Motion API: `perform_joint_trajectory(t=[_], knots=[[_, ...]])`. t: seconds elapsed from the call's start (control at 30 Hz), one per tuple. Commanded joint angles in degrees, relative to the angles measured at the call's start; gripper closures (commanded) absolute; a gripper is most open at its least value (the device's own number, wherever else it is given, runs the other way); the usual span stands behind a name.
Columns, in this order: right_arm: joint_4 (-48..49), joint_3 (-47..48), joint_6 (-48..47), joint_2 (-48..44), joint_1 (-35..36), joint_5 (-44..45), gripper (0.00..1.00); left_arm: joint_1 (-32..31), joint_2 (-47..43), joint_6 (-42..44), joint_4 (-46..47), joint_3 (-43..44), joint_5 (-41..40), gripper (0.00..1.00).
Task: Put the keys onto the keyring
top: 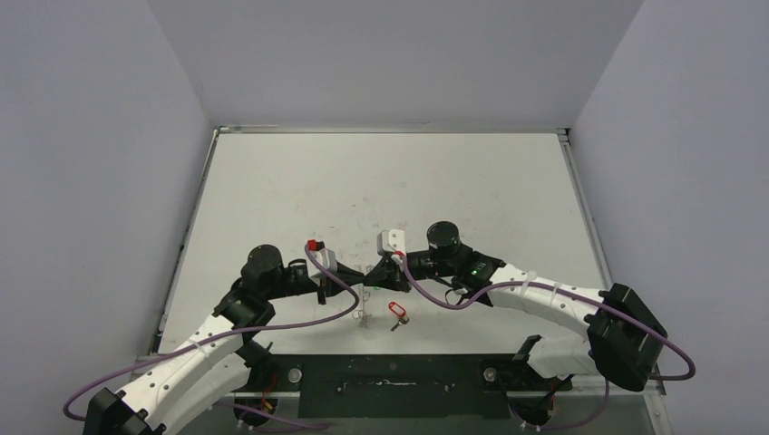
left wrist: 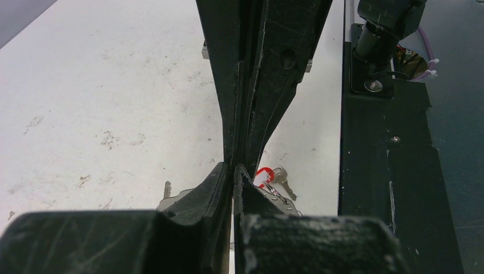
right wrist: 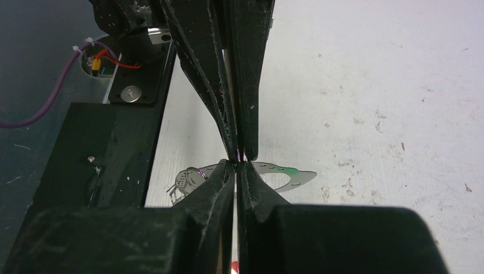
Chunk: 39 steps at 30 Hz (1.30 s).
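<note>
Desk: a white desk [top: 272,199], scuffed and speckled with small marks. A black plate [top: 390,385] runs along its near edge between the two arm bases.
Room: plain grey walls [top: 91,181] close the desk in on the left, the right and at the back.
Left tool: the left tool [left wrist: 234,171] is closed, its fingers pressed flat together. It sits well up over the middle of the desk, nearer the front edge.
Right tool: the right tool [right wrist: 236,166] is closed too, and its tip meets the left tool's tip head-on.
Held: I cannot tell whether anything thin is pinched where the tips meet.
Red-tagged key: the red-tagged key [top: 394,311] lies flat on the desk. It is near the meeting tips, on the side toward the arm bases, and apart from both tools.
Second key: a small silver key [right wrist: 184,184] shows just beside the tips, also on the base side. I cannot tell its tag colour, or whether it lies on the desk or hangs.
Keyring: the keyring shows as a thin wire loop near the meeting tips, on the base side.
</note>
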Motion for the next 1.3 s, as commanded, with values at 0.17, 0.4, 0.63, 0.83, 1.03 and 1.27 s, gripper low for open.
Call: perform_joint_trajectory(t=[0.17,0.4,0.63,0.83,1.03,1.27], knots=[[0.83,2.67,-3.55,-0.68,0.70,-0.39,1.00,-0.43,-2.28,0.66,1.37,1.66,-0.43,0.89],[-0.70,2.65,-4.68,-1.05,0.72,1.00,1.00,-0.43,-5.68,2.74,-7.14,3.79,-3.17,0.61],[-1.15,2.90,-4.85,-1.36,0.72,1.08,1.00,-0.43,-6.58,7.11,-19.50,7.68,-3.67,0.58],[-1.73,3.01,-4.94,-1.53,0.72,0.91,1.00,-0.46,-4.75,8.72,-21.91,8.88,-1.73,0.59],[-2.58,3.10,-5.29,-2.06,0.70,0.75,1.00,-0.52,-1.64,8.39,-18.00,9.18,-1.40,0.68],[-2.93,3.18,-5.38,-1.76,0.70,0.60,1.00,-0.76,1.45,7.75,-13.27,9.17,-0.81,0.75]])
